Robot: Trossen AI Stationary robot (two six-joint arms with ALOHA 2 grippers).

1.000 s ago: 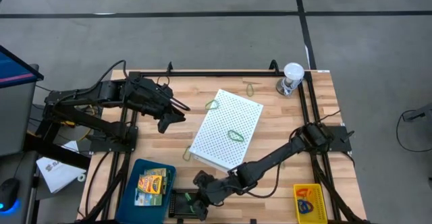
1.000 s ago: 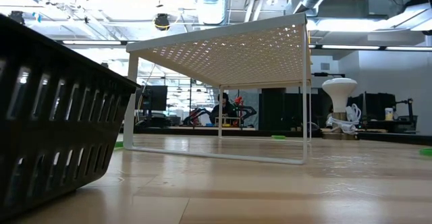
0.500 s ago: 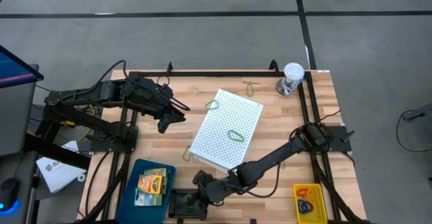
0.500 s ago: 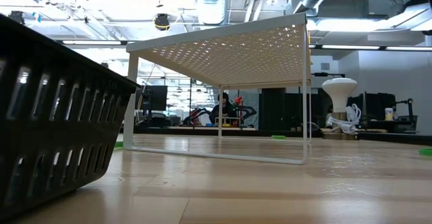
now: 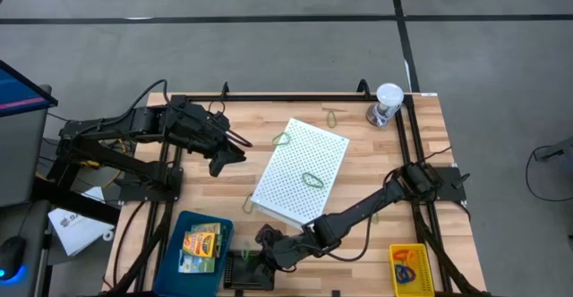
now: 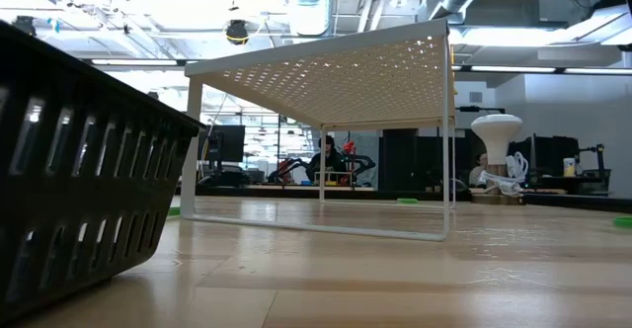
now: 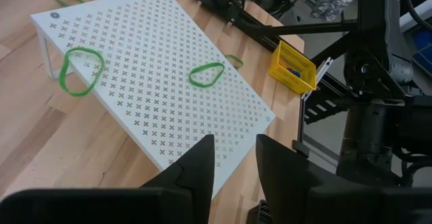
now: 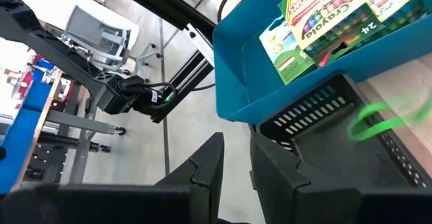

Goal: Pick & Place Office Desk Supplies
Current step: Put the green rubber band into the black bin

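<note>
My right gripper (image 5: 262, 241) (image 8: 236, 156) hangs open over the black slotted basket (image 5: 249, 270) (image 8: 324, 156) at the table's near edge, nothing between its fingers. A blurred green rubber band (image 8: 374, 119) shows in the air over that basket's rim, clear of the fingers. Beside the basket, a blue bin (image 5: 170, 257) (image 8: 236, 82) holds crayon boxes (image 5: 201, 243) (image 8: 324, 15). Two more green bands (image 5: 313, 179) (image 5: 282, 139) lie on top of the white perforated shelf (image 5: 300, 172). My left gripper (image 5: 237, 145) (image 7: 236, 160) waits open, above the table left of the shelf.
An olive band (image 5: 332, 115) lies on the wood past the shelf, and a pale one (image 5: 248, 206) at its near left corner. A white-topped lamp with a white cord (image 5: 387, 103) stands at the far right. A yellow basket (image 5: 410, 268) sits at the near right corner.
</note>
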